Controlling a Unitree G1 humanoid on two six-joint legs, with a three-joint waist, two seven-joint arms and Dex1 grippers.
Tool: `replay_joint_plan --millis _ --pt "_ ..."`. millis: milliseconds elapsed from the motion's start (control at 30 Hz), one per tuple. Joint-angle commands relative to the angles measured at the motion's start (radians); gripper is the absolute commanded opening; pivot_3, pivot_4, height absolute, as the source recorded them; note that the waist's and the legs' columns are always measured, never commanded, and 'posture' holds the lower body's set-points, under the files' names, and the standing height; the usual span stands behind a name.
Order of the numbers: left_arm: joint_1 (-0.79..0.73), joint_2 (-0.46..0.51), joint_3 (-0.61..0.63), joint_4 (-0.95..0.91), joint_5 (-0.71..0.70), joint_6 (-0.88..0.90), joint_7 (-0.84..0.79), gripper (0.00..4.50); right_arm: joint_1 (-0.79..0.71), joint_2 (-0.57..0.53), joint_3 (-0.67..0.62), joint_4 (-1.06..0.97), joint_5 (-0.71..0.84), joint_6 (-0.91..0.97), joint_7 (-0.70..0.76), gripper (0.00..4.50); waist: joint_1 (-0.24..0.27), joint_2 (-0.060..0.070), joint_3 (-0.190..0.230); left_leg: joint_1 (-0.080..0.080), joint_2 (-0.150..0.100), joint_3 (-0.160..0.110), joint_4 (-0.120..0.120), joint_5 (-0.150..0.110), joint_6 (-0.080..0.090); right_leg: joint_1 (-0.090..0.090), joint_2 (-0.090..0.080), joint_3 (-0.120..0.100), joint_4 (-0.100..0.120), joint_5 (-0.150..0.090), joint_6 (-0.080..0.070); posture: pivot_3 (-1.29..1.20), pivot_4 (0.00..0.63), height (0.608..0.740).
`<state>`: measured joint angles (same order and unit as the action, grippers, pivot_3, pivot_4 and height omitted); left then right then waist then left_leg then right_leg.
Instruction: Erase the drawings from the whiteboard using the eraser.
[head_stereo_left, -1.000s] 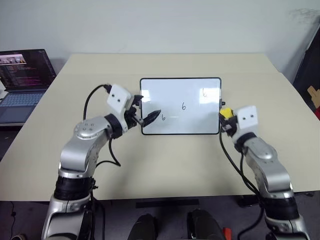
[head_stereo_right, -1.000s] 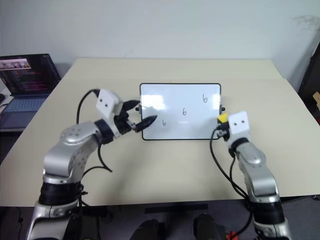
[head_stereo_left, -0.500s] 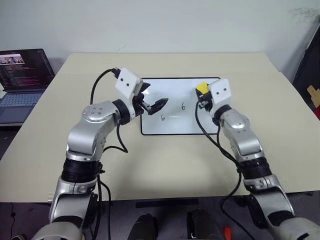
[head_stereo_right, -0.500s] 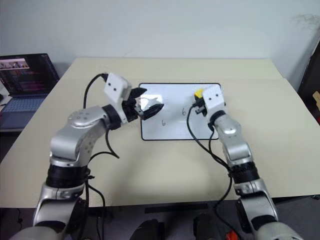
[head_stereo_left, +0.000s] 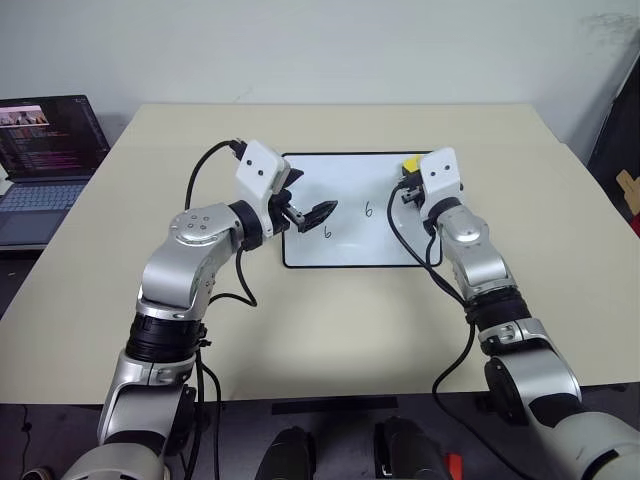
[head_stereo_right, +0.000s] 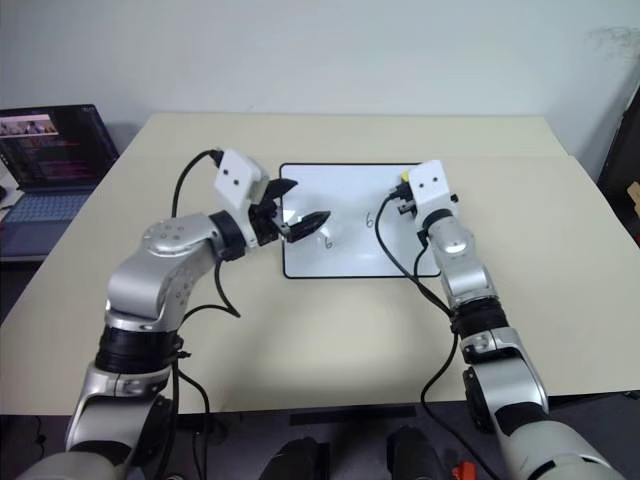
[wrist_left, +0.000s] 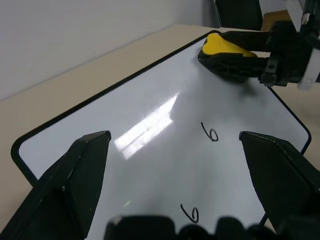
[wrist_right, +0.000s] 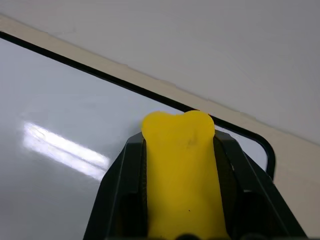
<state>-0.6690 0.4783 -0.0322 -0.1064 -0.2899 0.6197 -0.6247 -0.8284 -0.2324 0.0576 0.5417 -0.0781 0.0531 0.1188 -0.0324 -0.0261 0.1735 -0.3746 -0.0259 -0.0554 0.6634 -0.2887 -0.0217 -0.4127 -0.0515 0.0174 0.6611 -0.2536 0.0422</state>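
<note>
Eraser (wrist_right: 180, 175) clamped tight in my right gripper (head_stereo_left: 410, 178), at whiteboard (wrist_left: 150, 150) far corner. Left gripper (head_stereo_left: 322, 211) gapes empty over board. Drawings (head_stereo_left: 368, 210) lie nearer me: press flat, sweep back evenly.

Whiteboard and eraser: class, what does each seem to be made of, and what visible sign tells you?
The whiteboard: a glossy white surface, likely coated or laminated, since it mirrors a bright glare streak; its thin black frame looks like plastic. The eraser: matte yellow, probably foam or soft plastic, its end dented into two lobes; the exact material is uncertain.
</note>
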Motion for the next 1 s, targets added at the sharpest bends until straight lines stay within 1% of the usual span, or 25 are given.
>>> replay_joint_plan --millis 33,133,267,433,567,733,867,967,1000 --pt "-0.005 0.01 0.02 -0.037 -0.007 -0.018 -0.005 4.5 0.073 -0.012 0.012 -0.009 -0.022 0.048 0.019 1.34 0.0 0.0 0.0 0.001 0.0 0.0 0.0 0.0 0.001 0.001 0.0 0.0 0.0 0.0 0.0 0.0 0.15 0.74" --pt "-0.004 0.009 0.021 -0.038 -0.008 -0.017 -0.004 4.5 0.104 -0.014 0.038 -0.039 -0.047 0.072 0.039 1.34 -0.002 0.0 0.0 0.009 0.0 0.0 0.0 -0.001 0.002 0.009 0.0 0.0 0.0 0.0 0.0 0.0 0.15 0.74" --pt "-0.006 0.005 0.018 -0.032 -0.008 -0.02 -0.003 4.5 0.148 -0.015 0.121 -0.082 -0.105 0.108 0.094 1.34 -0.008 -0.001 -0.001 0.011 0.0 0.001 0.0 -0.001 0.002 0.009 0.002 0.001 0.003 0.0 0.0 0.0 0.15 0.74" --pt "-0.003 0.006 0.019 -0.031 -0.009 -0.019 -0.003 4.5 0.159 0.007 0.112 -0.152 -0.083 0.162 0.122 1.34 -0.019 -0.001 -0.001 0.012 0.002 0.001 0.001 0.0 0.001 0.009 0.005 0.002 0.004 0.002 -0.002 0.0 0.15 0.74" --pt "0.003 0.01 0.027 -0.025 -0.009 -0.018 0.0 4.5 0.11 0.023 0.075 -0.237 -0.056 0.123 0.108 1.34 -0.02 -0.001 -0.001 0.012 0.002 0.001 0.001 0.001 0.0 0.009 0.006 0.002 0.004 0.002 -0.002 0.0 0.15 0.74" --pt "0.012 0.01 0.03 -0.028 -0.011 -0.014 0.003 4.5 0.038 0.038 0.035 -0.253 -0.051 0.084 0.054 1.34 -0.02 0.0 0.0 0.008 0.002 0.001 -0.001 0.001 0.0 0.005 0.006 0.002 0.003 0.002 -0.002 0.0 0.15 0.74" --pt "0.02 0.008 0.026 -0.037 -0.012 -0.012 0.002 4.5 -0.004 0.032 0.024 -0.163 -0.07 0.067 0.011 1.34 -0.017 0.0 0.0 0.002 0.002 0.0 -0.001 0.001 -0.002 0.0 0.002 0.001 0.0 0.002 -0.002 0.0 0.15 0.74" --pt "0.024 0.008 0.025 -0.039 -0.014 -0.013 0.001 4.5 -0.015 0.025 0.032 -0.111 -0.078 0.073 0.008 1.34 -0.016 0.0 0.0 -0.008 0.001 0.0 -0.001 0.003 -0.004 -0.009 0.0 0.0 0.0 0.002 -0.002 0.0 0.15 0.74" --pt "0.025 0.007 0.025 -0.041 -0.014 -0.013 0.001 4.5 -0.016 0.023 0.035 -0.099 -0.08 0.076 0.009 1.34 -0.015 0.0 0.0 -0.008 0.001 0.001 -0.001 0.003 -0.004 -0.009 0.0 0.0 0.0 0.002 -0.002 0.0 0.15 0.74"
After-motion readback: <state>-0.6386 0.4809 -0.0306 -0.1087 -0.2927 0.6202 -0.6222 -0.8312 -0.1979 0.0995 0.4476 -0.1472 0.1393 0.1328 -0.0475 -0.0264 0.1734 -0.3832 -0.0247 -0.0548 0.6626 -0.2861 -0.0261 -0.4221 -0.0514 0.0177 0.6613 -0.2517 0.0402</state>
